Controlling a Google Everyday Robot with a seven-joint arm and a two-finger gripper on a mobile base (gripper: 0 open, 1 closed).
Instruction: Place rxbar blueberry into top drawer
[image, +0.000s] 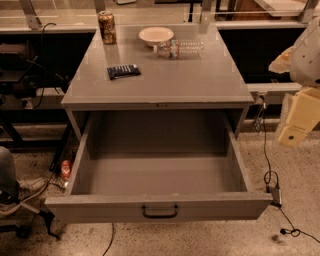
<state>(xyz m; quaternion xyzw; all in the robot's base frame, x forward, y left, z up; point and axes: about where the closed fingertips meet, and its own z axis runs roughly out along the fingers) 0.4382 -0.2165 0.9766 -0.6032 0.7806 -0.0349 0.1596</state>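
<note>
The rxbar blueberry (123, 71), a dark flat bar, lies on the grey cabinet top (165, 80), left of centre. The top drawer (100, 207) is pulled wide open below it, with nothing inside, and its black handle (160, 212) faces me. My gripper (295, 125), pale yellow under the white arm (307, 55), hangs at the right edge of the view. It is beside the cabinet and well to the right of the bar, touching nothing.
A brown can (107, 27) stands at the back left of the top. A beige bowl (156, 35) and a clear bottle (180, 48) lying on its side are at the back centre. Cables (270, 175) run over the floor on the right, and a chair base (30, 215) is on the left.
</note>
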